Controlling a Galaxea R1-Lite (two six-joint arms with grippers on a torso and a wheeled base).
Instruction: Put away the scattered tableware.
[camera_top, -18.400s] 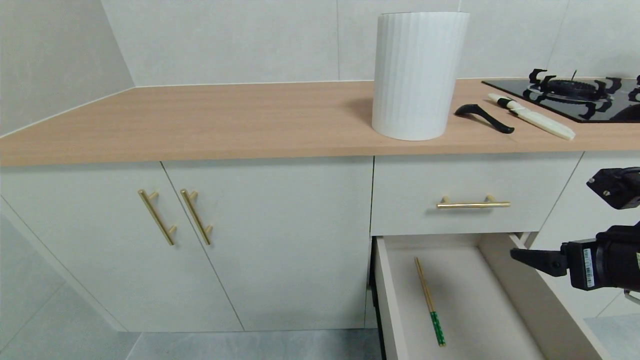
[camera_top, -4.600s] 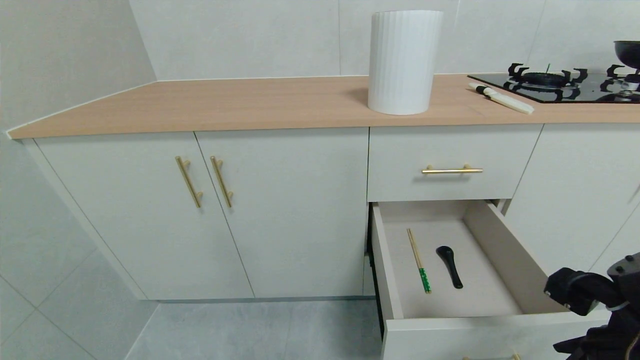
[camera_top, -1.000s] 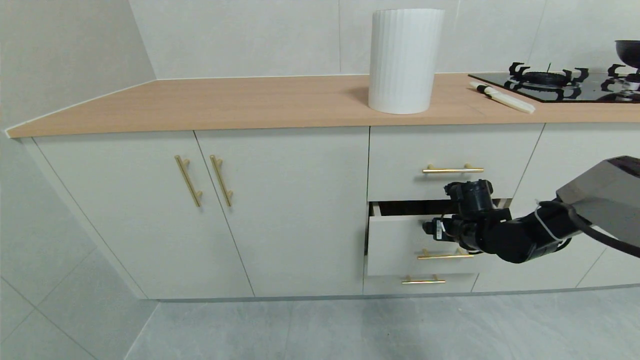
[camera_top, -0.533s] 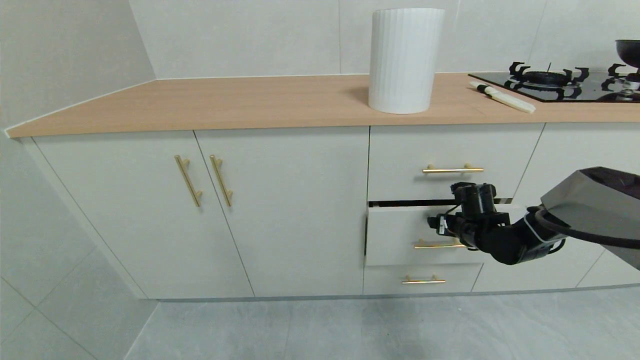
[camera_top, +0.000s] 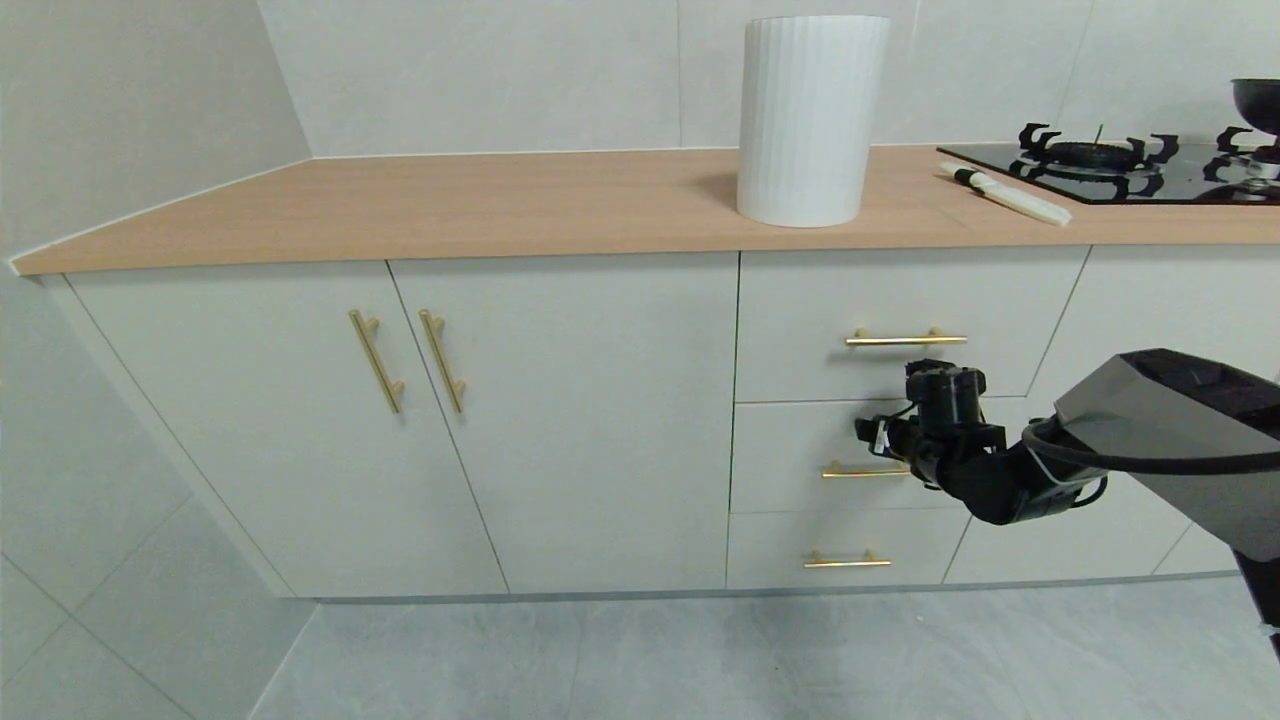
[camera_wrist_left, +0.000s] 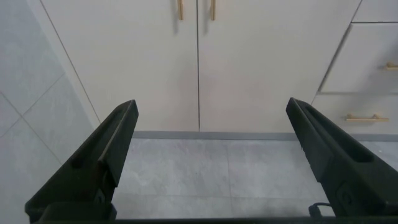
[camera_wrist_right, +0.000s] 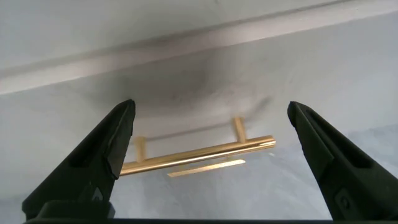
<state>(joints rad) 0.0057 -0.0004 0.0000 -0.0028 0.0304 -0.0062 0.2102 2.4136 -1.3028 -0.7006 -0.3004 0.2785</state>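
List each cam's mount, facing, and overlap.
Head: robot's head, facing forward-down at the cabinet front; right arm shows, right end effector at the middle drawer handle.
Left wrist: left arm, facing cabinet doors and floor; open left end effector shows.
Right wrist: right arm, facing that handle close up; its open fingers show.
Shared: head and right wrist both see that handle.

A white ribbed canister (camera_top: 810, 120) stands on the wooden countertop (camera_top: 450, 205).

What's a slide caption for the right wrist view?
Open right end effector poised at the brass handle of the shut middle drawer.
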